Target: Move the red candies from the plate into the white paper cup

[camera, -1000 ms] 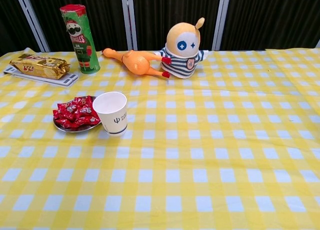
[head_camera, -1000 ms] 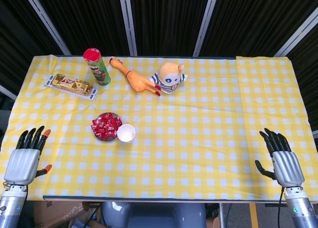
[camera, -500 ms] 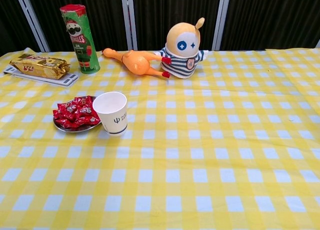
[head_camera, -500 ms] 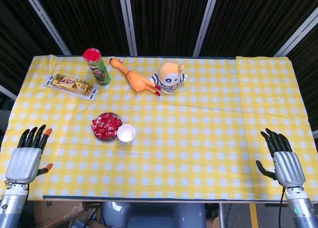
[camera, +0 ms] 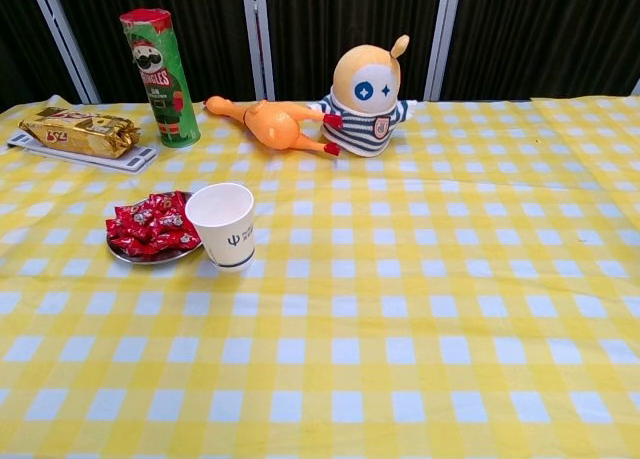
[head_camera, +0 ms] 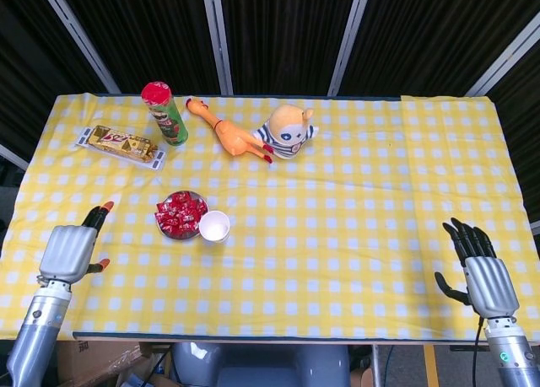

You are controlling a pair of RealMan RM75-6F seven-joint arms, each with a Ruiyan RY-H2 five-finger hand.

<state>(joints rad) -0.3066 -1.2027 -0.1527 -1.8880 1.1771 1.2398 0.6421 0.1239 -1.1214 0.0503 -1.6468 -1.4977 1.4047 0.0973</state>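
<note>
Your candies (head_camera: 180, 214) lay heaped on the plate (camera: 143, 258), with the cup (head_camera: 214, 226) touching its right side. Your left hand (head_camera: 71, 249) hung empty near the table's (head_camera: 354, 227) left edge, most fingers curled under. Your right hand (head_camera: 477, 273) was spread, empty, at the right edge.

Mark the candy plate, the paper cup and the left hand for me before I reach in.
plate of red candies (camera: 122, 251), chest view, on the plate's bare front rim.
white paper cup (camera: 226, 234), chest view, on the cup's outer wall.
left hand (head_camera: 70, 249), head view, on the back of the hand.
</note>
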